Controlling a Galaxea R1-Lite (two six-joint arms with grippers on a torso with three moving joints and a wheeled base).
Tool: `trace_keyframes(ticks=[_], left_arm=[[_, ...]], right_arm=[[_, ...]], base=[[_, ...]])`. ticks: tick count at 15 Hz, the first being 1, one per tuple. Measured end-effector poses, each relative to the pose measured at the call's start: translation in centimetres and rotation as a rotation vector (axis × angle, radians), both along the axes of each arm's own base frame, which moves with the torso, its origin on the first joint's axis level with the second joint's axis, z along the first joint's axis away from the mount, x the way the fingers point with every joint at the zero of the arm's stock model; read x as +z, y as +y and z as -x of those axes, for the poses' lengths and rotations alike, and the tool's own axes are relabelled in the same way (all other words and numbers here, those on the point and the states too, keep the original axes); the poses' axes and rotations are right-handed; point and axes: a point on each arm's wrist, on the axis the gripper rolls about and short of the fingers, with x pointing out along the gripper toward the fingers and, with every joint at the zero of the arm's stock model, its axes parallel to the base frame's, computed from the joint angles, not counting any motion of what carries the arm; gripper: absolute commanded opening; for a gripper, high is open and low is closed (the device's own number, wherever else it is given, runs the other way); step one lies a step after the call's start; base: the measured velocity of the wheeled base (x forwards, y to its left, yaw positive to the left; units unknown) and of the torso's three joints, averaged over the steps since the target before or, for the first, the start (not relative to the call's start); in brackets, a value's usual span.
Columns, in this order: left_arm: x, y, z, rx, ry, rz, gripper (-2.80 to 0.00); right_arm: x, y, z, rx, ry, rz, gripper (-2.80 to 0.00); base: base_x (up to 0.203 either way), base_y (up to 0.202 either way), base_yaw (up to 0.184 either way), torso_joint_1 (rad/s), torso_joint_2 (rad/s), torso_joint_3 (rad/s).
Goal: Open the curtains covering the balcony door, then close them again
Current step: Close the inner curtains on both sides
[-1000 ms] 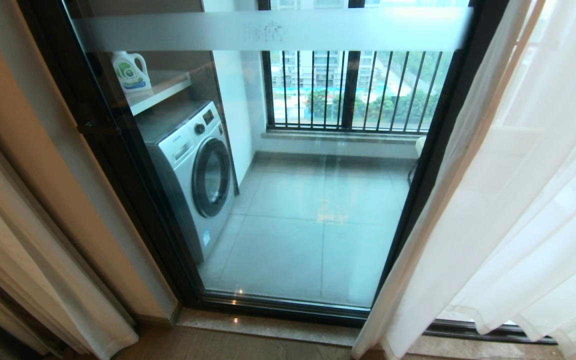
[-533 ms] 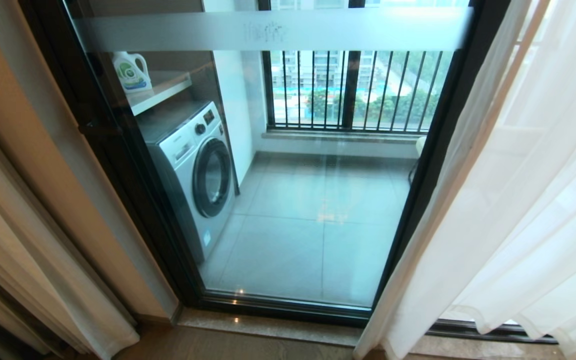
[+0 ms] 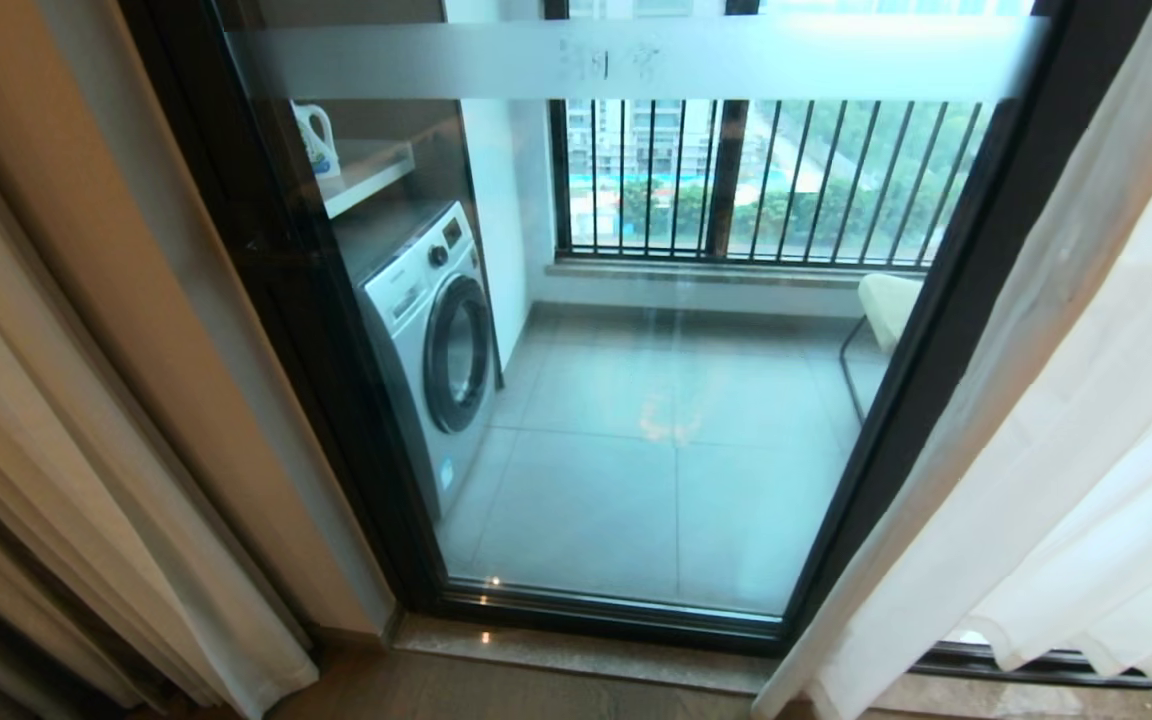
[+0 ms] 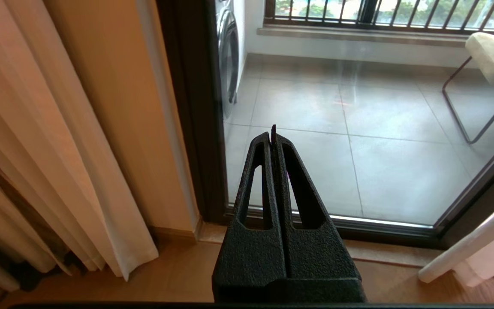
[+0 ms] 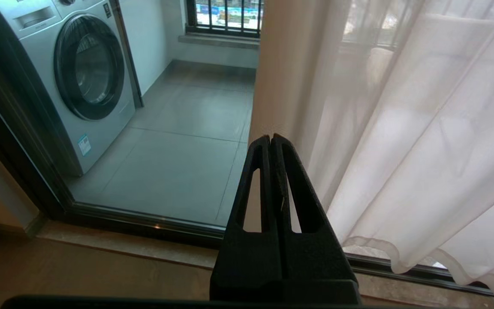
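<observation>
View shifted, curtains (image 5: 401, 128) beside right jaws

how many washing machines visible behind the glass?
1. The washing machine stands on the balcony's left side behind the balcony door, under a shelf holding a detergent bottle. Anything behind the sheer curtains on the right is hidden.

One washing machine (image 3: 431, 330), one detergent bottle (image 3: 317, 140), one chair (image 3: 881, 315).
</observation>
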Motion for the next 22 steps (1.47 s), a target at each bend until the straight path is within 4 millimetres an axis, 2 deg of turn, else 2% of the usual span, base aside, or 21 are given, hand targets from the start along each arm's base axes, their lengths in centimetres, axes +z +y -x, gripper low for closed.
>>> trace_keyframes(ticks=[12, 22], left_arm=[[0.0, 0.0, 0.0, -0.001, 0.0, -0.001, -2.8], [0.27, -0.02, 0.1, -0.009, -0.005, -0.05, -2.8]], right_arm=[[0.0, -0.03, 0.0, -0.011, 0.0, -0.019, -2.8], [0.02, -0.03, 0.0, -0.01, -0.001, -0.023, -2.8]], base=[[0.0, 0.176, -0.004, 0.002, 0.0, 0.003], [0.0, 0.01, 0.0, 0.0, 0.0, 0.0]])
